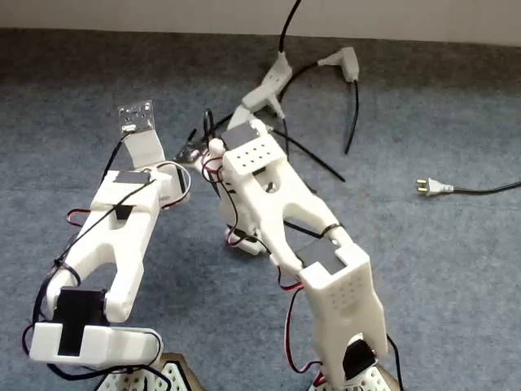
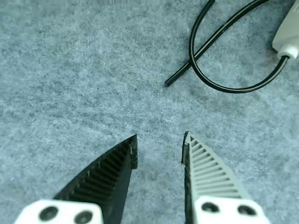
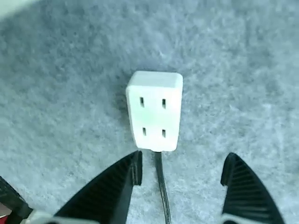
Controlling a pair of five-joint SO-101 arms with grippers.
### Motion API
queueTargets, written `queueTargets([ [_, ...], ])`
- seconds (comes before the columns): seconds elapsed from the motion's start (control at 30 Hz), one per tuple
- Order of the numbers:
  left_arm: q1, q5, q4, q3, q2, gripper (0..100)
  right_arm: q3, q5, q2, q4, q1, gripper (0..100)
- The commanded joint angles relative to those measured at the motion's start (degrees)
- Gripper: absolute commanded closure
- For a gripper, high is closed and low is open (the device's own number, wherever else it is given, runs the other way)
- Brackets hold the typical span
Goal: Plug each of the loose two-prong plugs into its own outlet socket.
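Perhaps an office, grey carpet (image 1: 456, 269), pale wall (image 1: 163, 15)

The high view looks steeply down from behind both arms' bases over the flat grey carpet (image 1: 440, 269). Each wrist view sits close above that same carpet and faces down and forward past its own fingers: the left gripper (image 2: 160, 140) and the right gripper (image 3: 183, 158).

Left tool (image 2: 159, 149): fingers apart over grey carpet (image 2: 70, 70).
Black cable (image 2: 197, 59): looped, crossing itself.
White piece (image 2: 287, 35): at the cable's end.
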Motion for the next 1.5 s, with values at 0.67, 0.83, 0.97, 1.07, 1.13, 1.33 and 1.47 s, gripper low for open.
queueTargets([
  [0.67, -0.40, 0.44, -1.05, -2.07, -2.24, 83, -14.20, 29.98, -3.91, -11.38, 53.49, 73.1],
  [0.83, -0.40, 0.44, -1.05, -2.07, -2.15, 83, -12.97, 32.09, 3.74, -19.82, 57.27, 73.1],
  [0.97, -0.40, 0.44, -1.05, -2.07, -2.15, 83, -12.97, 13.27, 9.98, -30.20, 58.33, 73.1],
  [1.07, -0.40, 0.44, -1.05, -2.07, -2.15, 83, -12.97, -6.86, 11.56, -35.65, 58.86, 73.1],
  [1.13, -0.40, 0.44, -1.05, -2.07, -2.15, 83, -12.97, -16.18, 11.56, -35.47, 58.86, 73.1],
  [1.33, -0.40, 0.44, -3.34, -0.57, -2.15, 83, -12.97, -24.09, 8.75, -28.62, 58.51, 73.1],
  [1.47, -0.40, 0.44, -6.24, 1.54, -2.68, 83, -12.97, -25.23, 8.75, -28.35, 59.30, 73.1],
])
